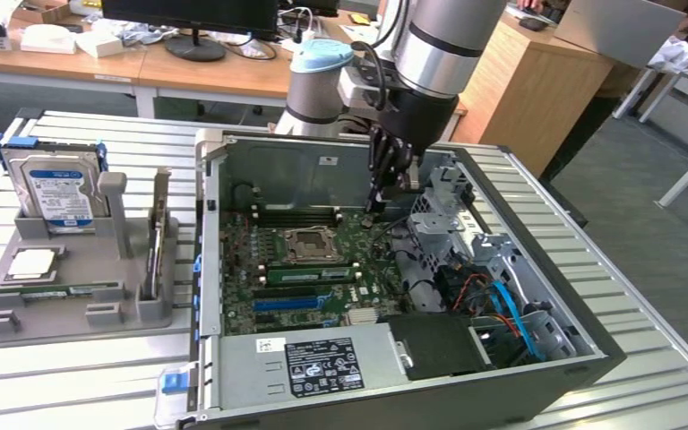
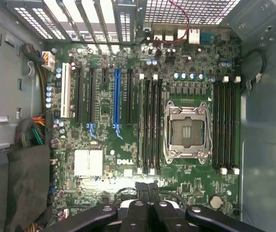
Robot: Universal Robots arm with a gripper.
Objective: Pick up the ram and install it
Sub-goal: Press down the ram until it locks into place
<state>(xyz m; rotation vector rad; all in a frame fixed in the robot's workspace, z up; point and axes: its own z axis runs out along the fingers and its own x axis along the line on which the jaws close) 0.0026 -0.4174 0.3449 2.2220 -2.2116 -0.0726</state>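
Note:
The ram (image 1: 308, 273) is a long green stick with dark chips. It stands on edge in a black slot of the motherboard (image 1: 266, 242), on the near side of the CPU socket (image 1: 316, 242). From the wrist it is a pale thin line (image 2: 141, 125) in the slot farthest from the socket (image 2: 187, 130). My gripper (image 1: 376, 202) hangs inside the open computer case, above the board's far side and apart from the ram. Its black fingers (image 2: 140, 193) are shut with nothing between them.
A grey parts holder (image 1: 129, 309) at the exterior view's left carries a silver hard drive (image 1: 57, 193), a square silver CPU chip (image 1: 31, 262) and a thin green strip (image 1: 64, 289). Case walls (image 1: 212, 224), the power supply (image 1: 320, 363) and a drive cage (image 1: 446, 193) surround the board.

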